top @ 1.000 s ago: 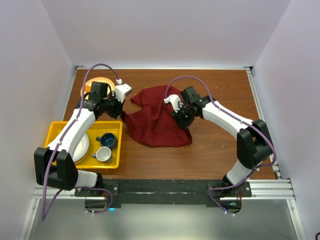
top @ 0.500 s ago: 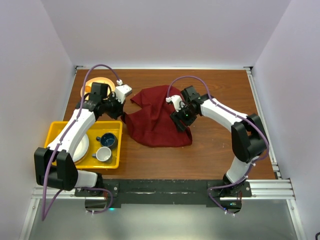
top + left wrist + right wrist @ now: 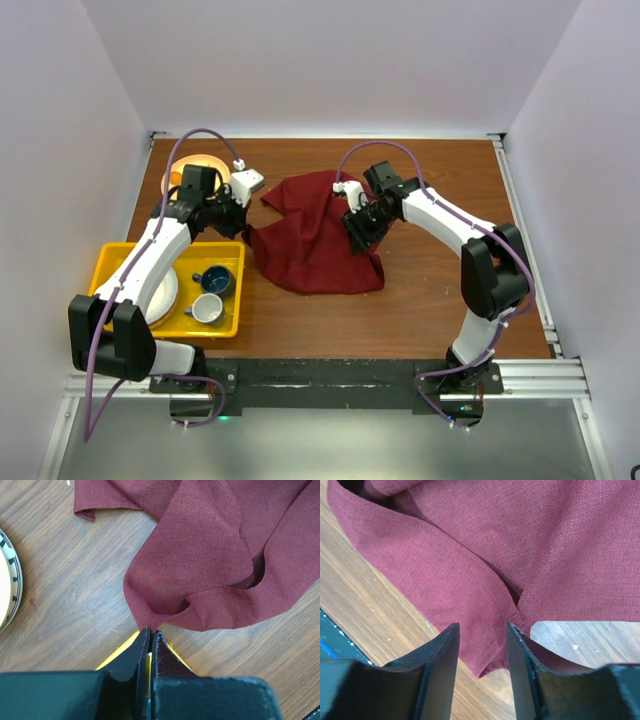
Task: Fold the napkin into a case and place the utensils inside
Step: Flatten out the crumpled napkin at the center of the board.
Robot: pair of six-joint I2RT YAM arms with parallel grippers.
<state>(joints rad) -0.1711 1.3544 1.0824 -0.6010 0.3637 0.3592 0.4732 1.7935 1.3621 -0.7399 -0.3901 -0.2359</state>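
Currently, large maroon soft cloth napkin [image 3: 318,240] lies rumpled on wooden surface [image 3: 430,300]; left end effector [image 3: 151,633] pinches its left corner, right end effector [image 3: 482,628] spread over right-side hem. Limp, light, likely droops: best taken at corners.

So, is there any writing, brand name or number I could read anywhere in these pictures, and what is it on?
None can be read in any view.
The napkin is plain; the yellow tray and the blue cup in it bear no marks.
The plate rim shows dark dashes: pattern, not letters.
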